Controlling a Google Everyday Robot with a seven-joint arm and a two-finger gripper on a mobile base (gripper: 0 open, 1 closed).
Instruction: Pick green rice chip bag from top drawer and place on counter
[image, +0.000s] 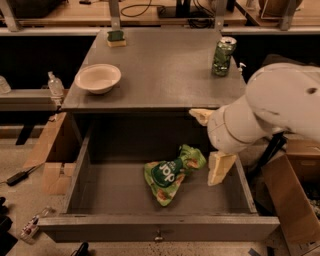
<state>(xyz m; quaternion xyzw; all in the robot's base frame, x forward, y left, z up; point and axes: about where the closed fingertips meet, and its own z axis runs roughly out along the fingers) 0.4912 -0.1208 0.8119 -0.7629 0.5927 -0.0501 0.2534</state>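
Observation:
The green rice chip bag (170, 173) lies crumpled on the floor of the open top drawer (100, 192), right of its middle, logo facing up. My gripper (204, 148) hangs over the drawer's right side, just right of the bag and not touching it. It is open and empty, with one cream finger (202, 115) near the counter's front edge and the other (219, 168) low in the drawer. The grey counter (160, 70) lies above and behind the drawer.
On the counter stand a cream bowl (98, 77) at front left, a green drink can (222, 49) at right and a sponge (116, 37) at the back. Cardboard boxes stand left (50, 150) and right (290, 197) of the cabinet. The drawer's knob (158, 235) faces front.

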